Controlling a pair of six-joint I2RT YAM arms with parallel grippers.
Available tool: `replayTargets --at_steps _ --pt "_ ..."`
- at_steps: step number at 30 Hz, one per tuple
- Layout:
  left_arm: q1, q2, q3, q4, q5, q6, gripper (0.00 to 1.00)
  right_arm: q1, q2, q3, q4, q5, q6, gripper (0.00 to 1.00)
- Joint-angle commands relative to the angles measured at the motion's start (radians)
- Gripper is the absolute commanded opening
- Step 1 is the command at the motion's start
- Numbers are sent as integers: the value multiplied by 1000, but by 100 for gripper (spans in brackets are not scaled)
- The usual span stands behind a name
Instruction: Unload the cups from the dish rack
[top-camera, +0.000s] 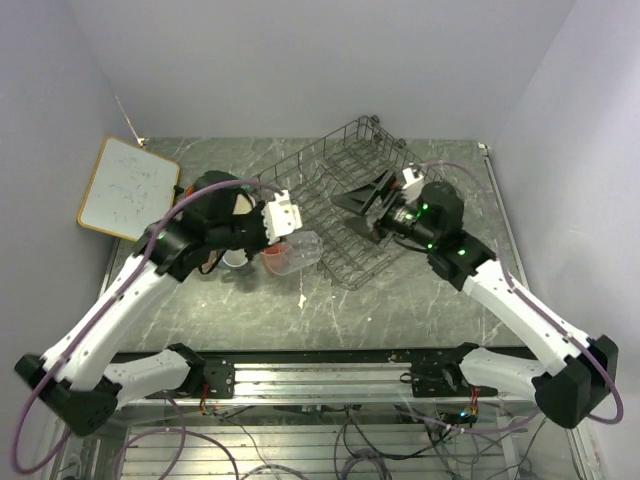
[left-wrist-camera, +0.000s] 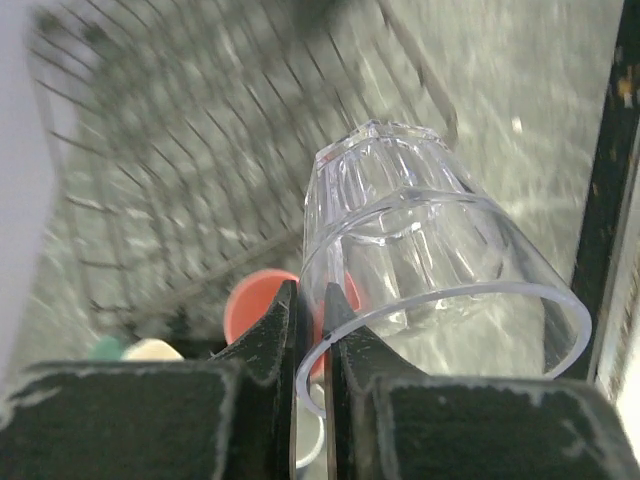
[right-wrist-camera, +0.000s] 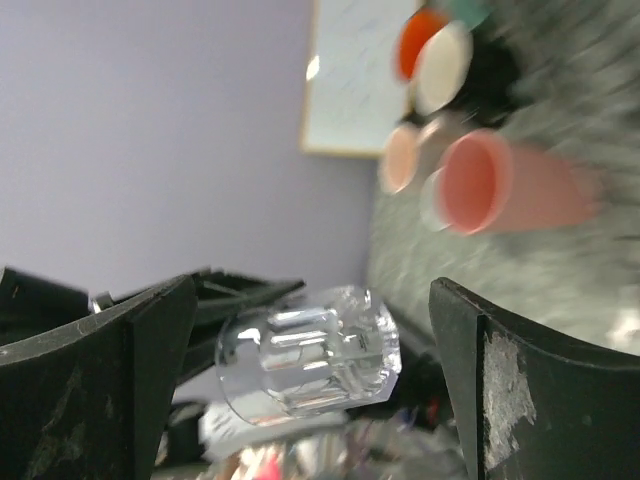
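By my reading we are close to the end. From the top camera the dish rack (top-camera: 345, 160) looks emptied, though my right arm hides part of it, so I can't vouch for every tine. The other cups stand grouped on the counter (top-camera: 400, 310) left of the rack, and the clear glass (left-wrist-camera: 430, 240) looks like the last piece to set down. It is in the air, tipped on its side beside the rack's near-left corner. My left hand (left-wrist-camera: 310, 300) is pressed together on the glass wall at the rim, one finger inside and one outside; only the left wrist camera shows that pinch plainly. My right hand (right-wrist-camera: 312, 283) is spread wide and carries nothing. Its own camera shows the glass framed between the fingers but well beyond both, which the overhead view bears out. That camera also picks out the pink tumbler (right-wrist-camera: 520, 185), the orange cup (right-wrist-camera: 420, 40) and paler mugs beyond, near the whiteboard (top-camera: 128, 187). What remains, I judge, is lowering the glass among them.
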Motion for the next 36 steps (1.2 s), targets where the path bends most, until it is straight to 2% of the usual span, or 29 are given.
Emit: replayTargets --at_steps 1,4,8,11,20,29,32,36 --pt "-8 158 47 -281 -77 78 7 -127 -49 85 -429 136 -283 100" --pt "-22 288 60 -349 -154 67 7 -203 -49 138 -565 182 -378 100" --pt "-32 374 34 -310 -207 44 7 -254 -63 172 -639 216 -437 100" --pt "-67 405 3 -273 -239 38 7 -266 -78 183 -669 240 -458 100" --pt "-222 532 -61 -215 -467 -10 7 -286 -111 166 -708 252 -479 100" --pt "-274 600 -72 -152 -509 -13 8 -294 -134 153 -731 265 -488 100" --pt "-287 611 -68 -151 -509 -16 24 -296 -139 146 -732 262 -491 100" --pt "-297 594 -65 -139 -502 -26 61 -298 -145 138 -734 272 -505 100"
